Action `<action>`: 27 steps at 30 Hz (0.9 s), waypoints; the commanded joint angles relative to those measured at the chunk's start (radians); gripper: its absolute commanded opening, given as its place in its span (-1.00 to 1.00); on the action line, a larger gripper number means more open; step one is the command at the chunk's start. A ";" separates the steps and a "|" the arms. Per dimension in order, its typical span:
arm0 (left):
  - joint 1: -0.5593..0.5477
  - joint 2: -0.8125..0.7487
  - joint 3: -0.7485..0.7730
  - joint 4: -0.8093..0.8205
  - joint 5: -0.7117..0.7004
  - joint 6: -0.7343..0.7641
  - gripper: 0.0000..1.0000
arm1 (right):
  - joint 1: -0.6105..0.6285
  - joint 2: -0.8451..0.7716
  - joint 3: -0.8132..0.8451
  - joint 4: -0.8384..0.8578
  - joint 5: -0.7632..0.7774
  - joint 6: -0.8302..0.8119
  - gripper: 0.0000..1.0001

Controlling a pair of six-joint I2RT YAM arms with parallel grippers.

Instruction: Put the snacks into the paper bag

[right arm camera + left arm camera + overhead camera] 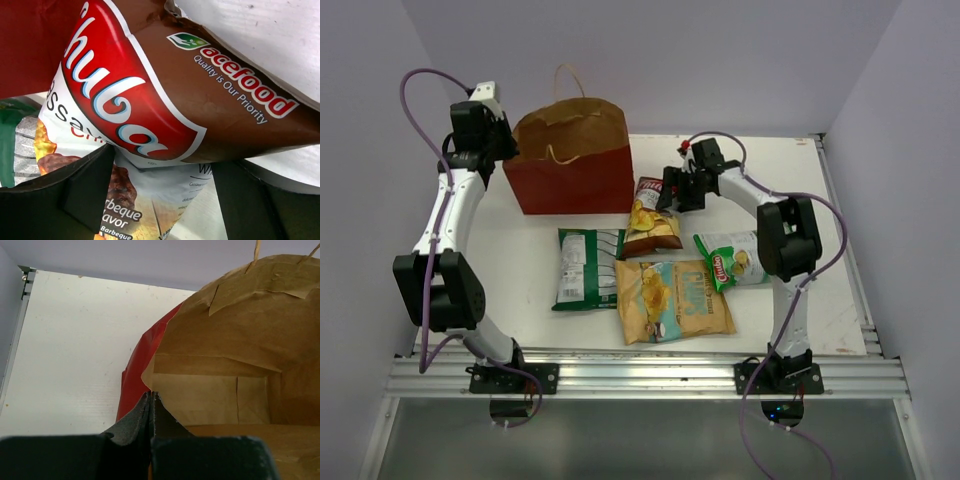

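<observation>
The reddish-brown paper bag [575,170] stands open at the back left, and its tan inside fills the right half of the left wrist view [225,340]. My left gripper [505,150] [151,395] is shut on the bag's left rim. My right gripper [672,192] [165,165] is closing on the top end of the dark brown-red cassava packet [650,220] [150,90], right beside the bag's base [30,40]. The green-white packet [585,265], the larger tan-yellow packet [670,298] and the pale white-green packet with a red logo [735,258] lie flat on the table.
The white table [520,260] ends in a metal rail [640,375] at the front and a raised edge [845,240] on the right. Lilac walls close in the back and sides. The bag's cord handle [570,85] stands up above its mouth.
</observation>
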 commanded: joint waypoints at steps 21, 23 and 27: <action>0.001 -0.088 -0.033 0.010 0.068 -0.025 -1.00 | 0.023 -0.358 0.287 -0.248 0.473 -0.169 -1.00; -0.005 -0.103 -0.046 0.010 0.090 -0.030 -1.00 | 0.026 -0.358 0.399 -0.259 0.501 -0.194 -1.00; -0.022 -0.123 -0.064 0.012 0.143 -0.031 -1.00 | 0.037 -0.355 0.526 -0.207 0.519 -0.206 -1.00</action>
